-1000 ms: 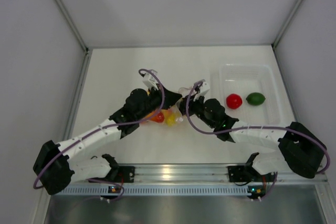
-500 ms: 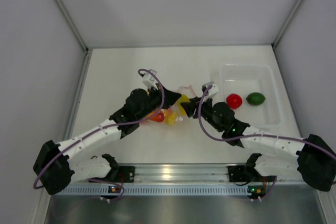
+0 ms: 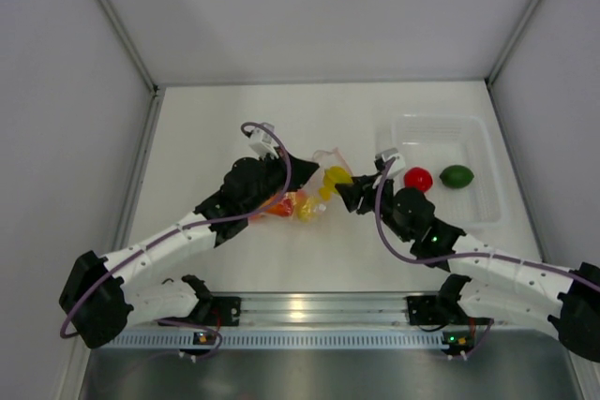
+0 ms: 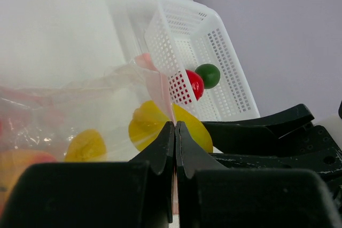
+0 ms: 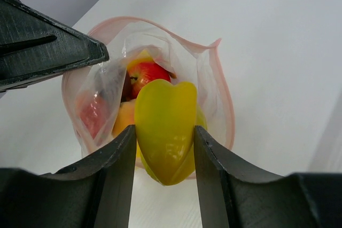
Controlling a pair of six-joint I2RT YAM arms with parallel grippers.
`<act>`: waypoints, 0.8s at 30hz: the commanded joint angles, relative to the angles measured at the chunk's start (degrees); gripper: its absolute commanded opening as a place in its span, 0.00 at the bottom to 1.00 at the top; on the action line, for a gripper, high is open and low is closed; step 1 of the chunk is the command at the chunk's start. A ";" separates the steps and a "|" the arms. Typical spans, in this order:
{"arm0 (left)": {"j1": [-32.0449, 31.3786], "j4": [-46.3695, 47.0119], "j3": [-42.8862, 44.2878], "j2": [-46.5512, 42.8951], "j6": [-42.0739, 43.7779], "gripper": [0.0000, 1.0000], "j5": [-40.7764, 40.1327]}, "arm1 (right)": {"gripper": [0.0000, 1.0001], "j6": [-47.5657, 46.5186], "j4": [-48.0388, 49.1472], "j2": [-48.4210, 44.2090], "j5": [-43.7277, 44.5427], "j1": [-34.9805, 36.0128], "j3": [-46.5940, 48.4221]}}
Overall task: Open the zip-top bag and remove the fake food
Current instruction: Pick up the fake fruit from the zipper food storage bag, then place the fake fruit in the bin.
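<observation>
Yellow fake pepper (image 5: 165, 108) sits clamped in the right tool (image 5: 163, 134); the left tool (image 4: 175, 127) pinches the zip-top bag (image 5: 216, 86) edge.

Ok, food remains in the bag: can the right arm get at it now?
Probably not yet: the right gripper has its jaws shut on a yellow piece, though the left gripper pinches the zip-top bag open.

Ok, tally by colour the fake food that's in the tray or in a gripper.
Red piece: 1, in the tray
Green piece: 1, in the tray
Yellow piece: 1, held by the right gripper at the zip-top bag mouth
Total: 3
</observation>
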 commanded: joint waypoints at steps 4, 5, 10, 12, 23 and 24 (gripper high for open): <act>0.46 1.41 0.54 -0.77 -0.71 0.00 -2.33 | 0.17 -1.88 -3.46 -3.94 2.66 0.44 0.60; 0.46 1.50 0.63 -0.68 -0.80 0.00 -2.68 | 0.17 -1.79 -4.07 -4.46 2.67 0.44 0.60; 0.81 1.41 1.50 0.20 -0.98 0.00 -3.04 | 0.17 -1.61 -7.23 -9.56 3.37 0.35 0.86; 0.90 1.41 1.51 0.38 -1.15 0.00 -2.86 | 0.16 -1.70 -10.12 -12.27 4.42 0.35 1.65; 0.90 1.50 2.03 0.29 -2.56 0.00 -1.37 | 0.12 -2.67 -25.60 -13.27 10.07 -9.74 11.05; 0.90 1.50 2.03 0.11 -2.47 0.00 -1.19 | 0.12 -2.49 -26.04 -11.69 8.83 -11.93 11.49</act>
